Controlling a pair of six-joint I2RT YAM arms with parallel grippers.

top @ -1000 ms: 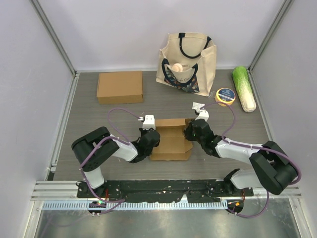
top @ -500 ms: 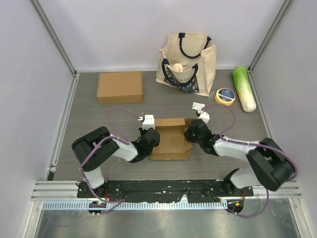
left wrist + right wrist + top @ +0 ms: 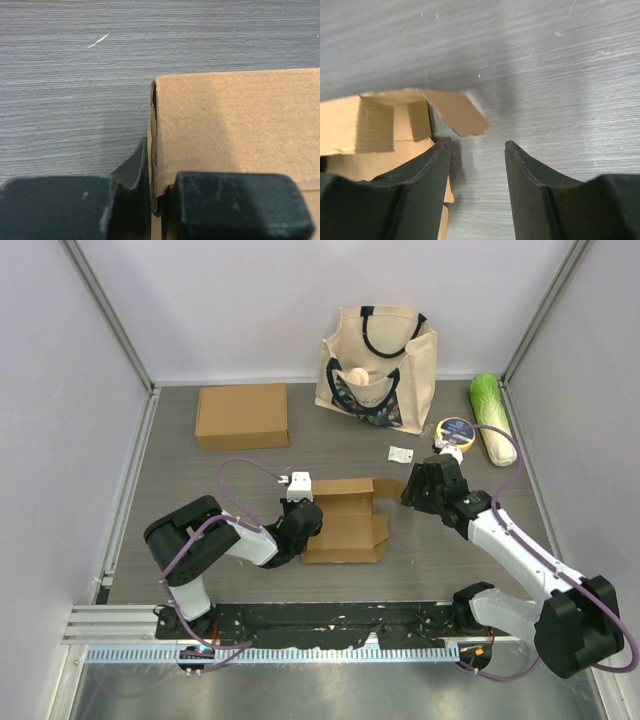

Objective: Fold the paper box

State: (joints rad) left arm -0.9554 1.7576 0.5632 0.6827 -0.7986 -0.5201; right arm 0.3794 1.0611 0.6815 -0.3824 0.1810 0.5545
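Near the front middle of the worktop, the paper box lies partly made between the two arms. The left arm's fingers are pinched narrowly on the box's left wall, one finger outside it and the other over the cardboard, as the left wrist view shows. The right arm's fingers stand wide apart with nothing between them. They are just to the right of the box, appear not to touch it, and point toward a loose side flap that splays out over the worktop.

By the look of it, the job is about half done. The base sits flat, the left wall is doubled over, and a rear wall stands with a folded pocket at its right corner. The right side is open, its flaps untucked, and nothing covers the top. What is left, as a judgement, is to raise and tuck that right side and then close the box.

Farther back a closed cardboard box lies flat at the left. A tote bag, a cabbage, a round yellow roll and a small white scrap sit well apart from the work.
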